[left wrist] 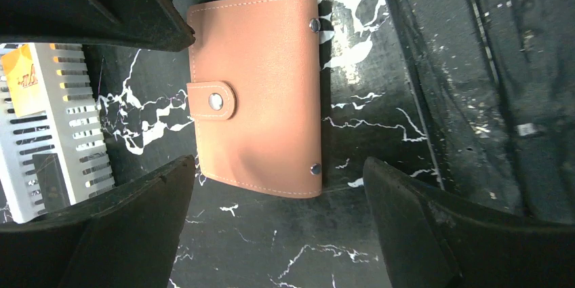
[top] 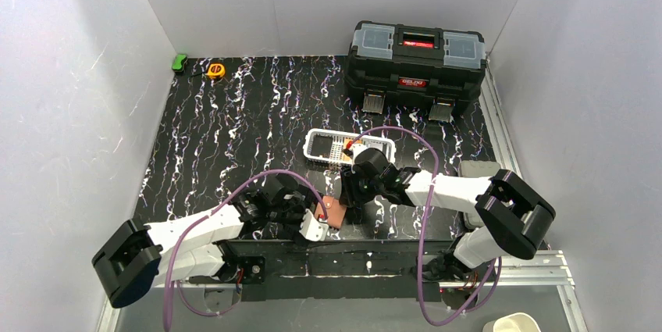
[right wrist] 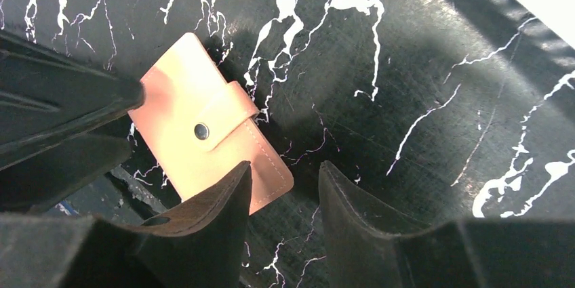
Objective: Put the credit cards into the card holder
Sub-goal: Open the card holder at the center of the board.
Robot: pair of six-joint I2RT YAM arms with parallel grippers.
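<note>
The left half of the table (top: 218, 129) is open mat, free for passage. At the middle of the near edge, the left gripper (top: 311, 226) and right gripper (top: 349, 203) crowd the card holder (top: 334, 212), possibly touching it. A white basket (top: 343, 147) stands just behind, and a toolbox (top: 416, 62) fills the far right corner.

Card holder (left wrist: 254, 98): salmon-pink, paler stitching along the edges, silver snap studs. Desk (top: 234, 129): black with white marble-like veining and faint purple streaks. Slotted basket (top: 314, 147) white, with an orange card (left wrist: 20, 78) in it; toolbox (top: 416, 58) black with grey lids and a red label; tape measure (top: 215, 70) yellow.
</note>
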